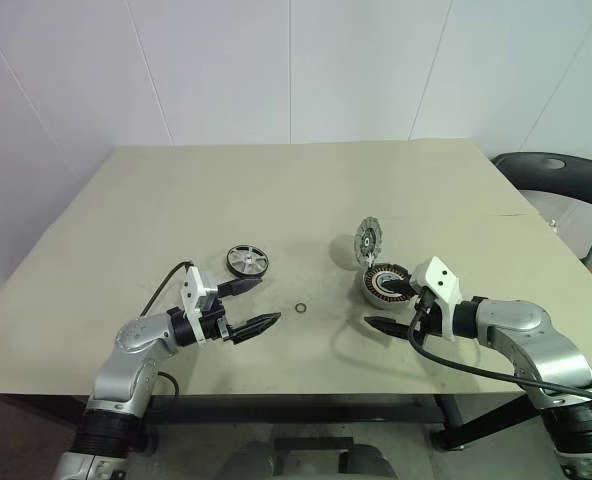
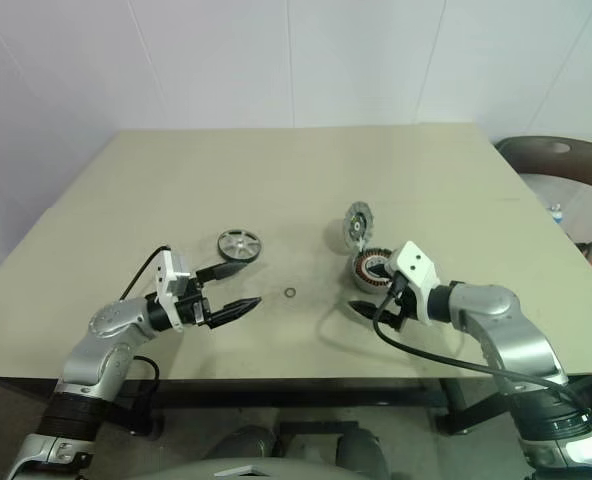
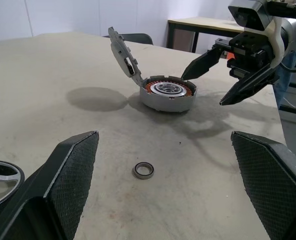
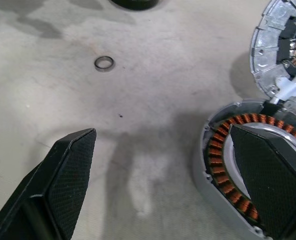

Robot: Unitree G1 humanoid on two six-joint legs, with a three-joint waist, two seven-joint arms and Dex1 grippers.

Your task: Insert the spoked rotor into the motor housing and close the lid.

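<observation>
A small flat spoked rotor with a black rim and silver metal spokes and hub [image 1: 247, 261] is lying flat on the beige rectangular table [image 1: 276, 190], on the robot's left half and well apart from the short round silver-grey motor housing [image 1: 381, 284], which is sitting on the right half. The housing is standing open, showing a ring of copper-coloured windings around a silver metal centre, and its round silver-grey vented lid [image 1: 368, 241] is standing tilted up at the housing's far edge, attached there. Between the rotor and the housing, nearer the front edge, a tiny thin dark ring [image 1: 301, 308] is lying on the bare tabletop. The left gripper [image 1: 255, 305] is hovering just in front of the rotor, its 2 black fingers spread wide and holding nothing; 1 fingertip is reaching close to the rotor's near rim, though whether it is touching cannot be told. The right gripper [image 1: 389, 308] is pointing down and inward beside the housing, its jaws also spread wide and gripping nothing, with 1 finger [image 4: 268, 175] sitting over the housing's open top and the other [image 4: 63, 180] over bare table. A dark chair [image 1: 561, 185] is standing beyond the table's right edge.
</observation>
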